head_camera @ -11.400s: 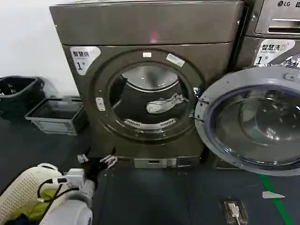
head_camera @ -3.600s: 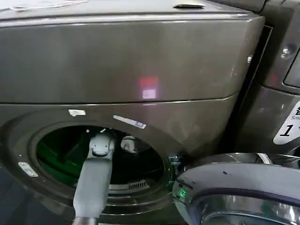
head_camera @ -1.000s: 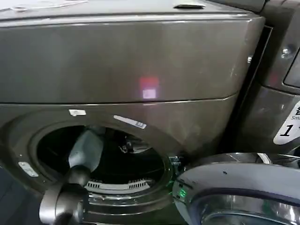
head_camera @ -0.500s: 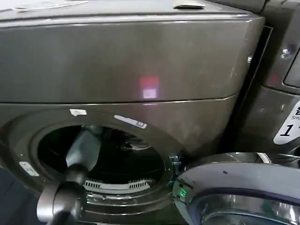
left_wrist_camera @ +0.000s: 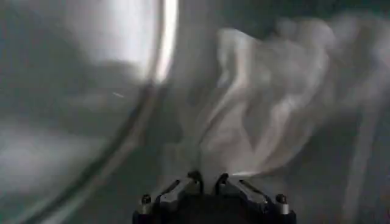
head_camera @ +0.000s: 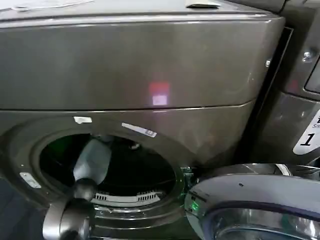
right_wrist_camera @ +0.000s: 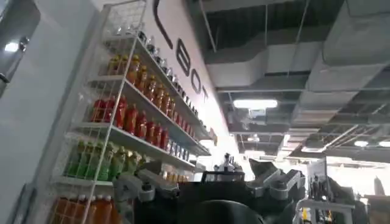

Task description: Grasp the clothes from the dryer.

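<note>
**Left arm deep in the dryer, fingers pinched on the clothes**

Head view: the dryer [head_camera: 150,65] fills most of the frame, its round mouth open at about 7 o'clock. The left arm [head_camera: 90,162] reaches through that mouth into the dark drum. The grey-rimmed glass door [head_camera: 250,200] hangs open at about 4 o'clock, just beside the mouth. A neighbouring machine [head_camera: 305,115] with a white "1" sticker stands at 3 o'clock.

Left wrist view: the left gripper [left_wrist_camera: 207,182] sits at the bottom edge, its fingers [left_wrist_camera: 183,185] drawn close together and pinching the lower end of the clothes [left_wrist_camera: 256,115]. The whitish fabric rises from them as a blurred, crumpled bundle inside the drum, beside the shiny steel drum wall [left_wrist_camera: 91,109].

Right wrist view: the right gripper [right_wrist_camera: 207,182] points up toward a ceiling and a wire shelf of bottles [right_wrist_camera: 128,115], fingers spread, holding nothing.
</note>
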You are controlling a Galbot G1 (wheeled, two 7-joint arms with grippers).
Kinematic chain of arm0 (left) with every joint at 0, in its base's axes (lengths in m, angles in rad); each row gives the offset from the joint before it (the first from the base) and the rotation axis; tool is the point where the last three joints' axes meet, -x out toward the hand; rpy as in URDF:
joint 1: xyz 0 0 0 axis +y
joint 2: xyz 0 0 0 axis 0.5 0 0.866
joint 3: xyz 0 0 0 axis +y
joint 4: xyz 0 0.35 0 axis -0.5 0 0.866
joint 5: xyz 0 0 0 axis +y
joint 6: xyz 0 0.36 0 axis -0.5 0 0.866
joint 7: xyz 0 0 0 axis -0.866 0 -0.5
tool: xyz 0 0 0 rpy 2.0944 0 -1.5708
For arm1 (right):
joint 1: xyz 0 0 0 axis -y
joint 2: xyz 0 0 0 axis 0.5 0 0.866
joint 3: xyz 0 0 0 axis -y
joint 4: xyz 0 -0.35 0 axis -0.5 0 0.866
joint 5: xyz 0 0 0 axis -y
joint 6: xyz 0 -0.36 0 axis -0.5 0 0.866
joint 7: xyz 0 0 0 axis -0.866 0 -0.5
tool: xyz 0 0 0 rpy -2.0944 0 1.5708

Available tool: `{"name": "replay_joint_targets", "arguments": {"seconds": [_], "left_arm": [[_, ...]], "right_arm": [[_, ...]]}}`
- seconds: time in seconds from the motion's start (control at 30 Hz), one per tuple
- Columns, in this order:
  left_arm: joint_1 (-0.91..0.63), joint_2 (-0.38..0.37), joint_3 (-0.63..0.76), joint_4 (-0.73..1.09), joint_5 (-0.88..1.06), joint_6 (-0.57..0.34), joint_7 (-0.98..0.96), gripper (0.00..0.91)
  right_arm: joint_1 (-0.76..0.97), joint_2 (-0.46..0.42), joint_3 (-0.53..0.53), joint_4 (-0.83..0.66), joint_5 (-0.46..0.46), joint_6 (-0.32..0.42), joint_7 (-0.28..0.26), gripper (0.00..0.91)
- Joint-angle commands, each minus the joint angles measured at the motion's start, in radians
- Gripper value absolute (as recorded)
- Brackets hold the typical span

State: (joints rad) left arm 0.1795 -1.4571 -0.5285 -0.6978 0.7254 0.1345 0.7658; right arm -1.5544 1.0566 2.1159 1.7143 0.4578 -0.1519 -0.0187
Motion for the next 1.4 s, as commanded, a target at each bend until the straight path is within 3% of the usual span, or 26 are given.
{"name": "replay_joint_targets", "arguments": {"seconds": [0.03, 0.1, 0.3, 0.57, 0.83, 0.97, 1.4], "left_arm": [[0.045, -0.050, 0.008, -0.212, -0.426, 0.176, -0.518, 0.000], [0.065, -0.069, 0.007, -0.263, -0.553, 0.216, -0.587, 0.000], [0.119, -0.097, 0.011, -0.345, -0.657, 0.236, -0.716, 0.000], [0.165, -0.118, 0.032, -0.373, -0.660, 0.157, -0.842, 0.000], [0.165, -0.123, 0.032, -0.364, -0.677, 0.161, -0.841, 0.000], [0.162, -0.123, 0.031, -0.357, -0.681, 0.158, -0.839, 0.000], [0.160, -0.115, 0.031, -0.352, -0.681, 0.154, -0.829, 0.000]], "right_arm": [[0.005, 0.007, -0.007, -0.004, -0.046, 0.039, 0.012, 0.907], [0.009, 0.009, -0.010, -0.013, -0.051, 0.040, 0.014, 0.907], [0.008, 0.018, -0.002, -0.025, -0.054, 0.052, 0.016, 0.907], [0.006, 0.032, -0.003, -0.037, -0.088, 0.063, 0.028, 0.907], [-0.001, 0.034, 0.008, -0.044, -0.086, 0.067, 0.037, 0.907], [0.001, 0.042, 0.019, -0.008, -0.089, -0.001, 0.046, 0.907], [0.006, 0.038, 0.024, -0.010, -0.092, 0.006, 0.056, 0.907]]}}
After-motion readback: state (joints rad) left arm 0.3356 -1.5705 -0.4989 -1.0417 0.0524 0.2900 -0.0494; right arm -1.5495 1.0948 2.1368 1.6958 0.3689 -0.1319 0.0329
